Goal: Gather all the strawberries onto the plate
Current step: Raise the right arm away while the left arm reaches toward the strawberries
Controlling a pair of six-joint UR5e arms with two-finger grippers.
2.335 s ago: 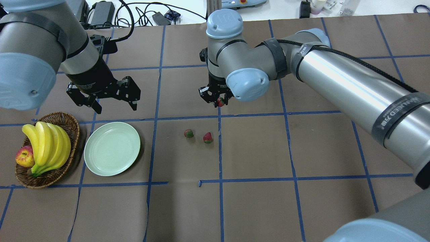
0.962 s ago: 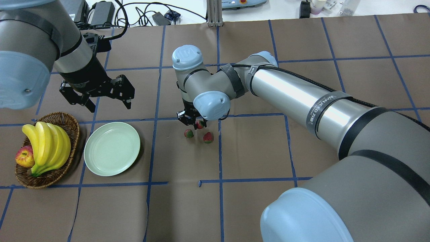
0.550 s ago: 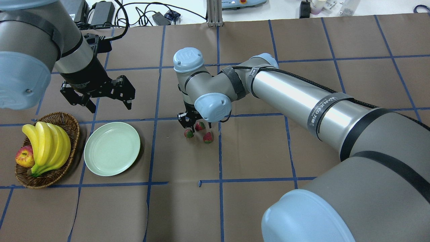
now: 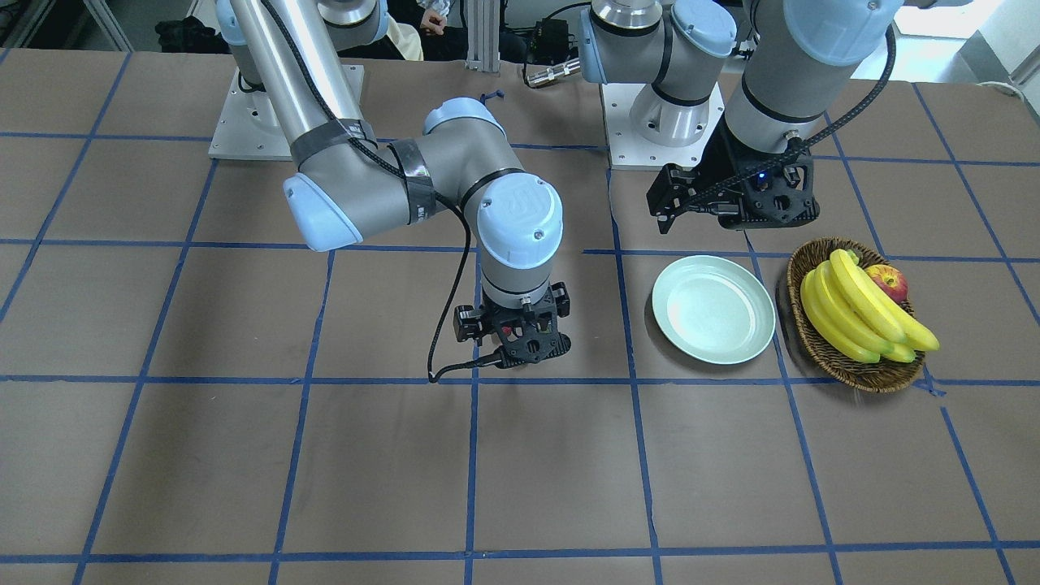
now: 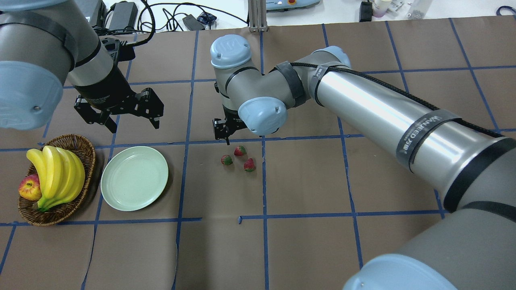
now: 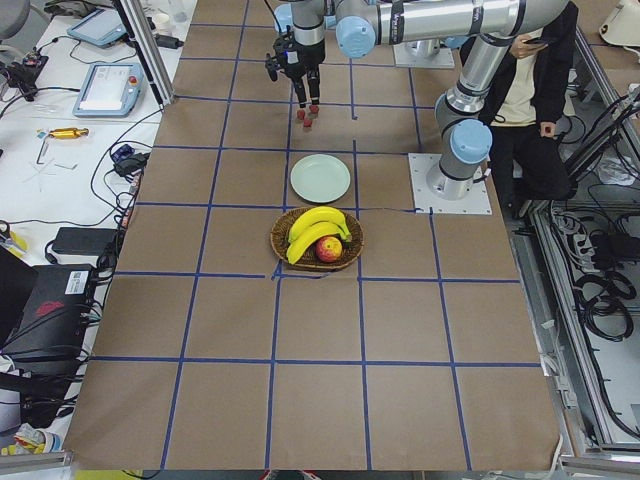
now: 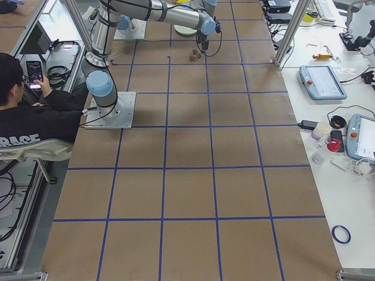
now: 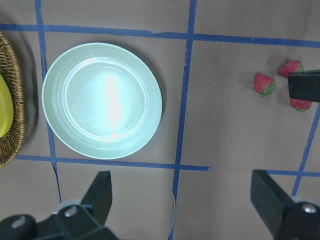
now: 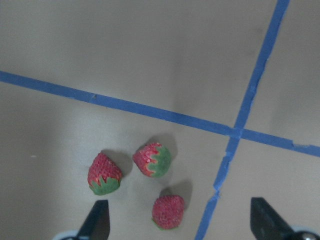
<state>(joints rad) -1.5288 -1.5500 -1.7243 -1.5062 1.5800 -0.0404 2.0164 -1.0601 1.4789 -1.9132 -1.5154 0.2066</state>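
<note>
Three strawberries [image 5: 240,150] lie loose on the brown paper table [image 5: 306,249], none yet on the plate [image 5: 105,177]. From overhead, the cluster sits well apart from the dish, off to the robot's right of it. The right gripper [image 5: 229,136] is poised just beyond the fruit. The left gripper [image 5: 134,125] hangs near the plate's far rim, beside a wicker basket [image 5: 86,149] of bananas [image 5: 56,173] and an apple [image 5: 29,188].

From across the table, the right wrist blocks the fruit from clear sight, and the pale green plate stands bare.

The left wrist camera looks straight down on the empty plate. Its fingers [image 8: 100,192] are spread wide and hold nothing, and the berries lie far off toward the other arm.

The right wrist camera shows all three berries on their sides directly beneath. Its fingers [image 9: 99,220] are parted and empty, and one berry lies almost on the line between them.

The right arm is plainly the nearer one. Any carry would have to travel toward the robot's left to reach the plate.
</note>
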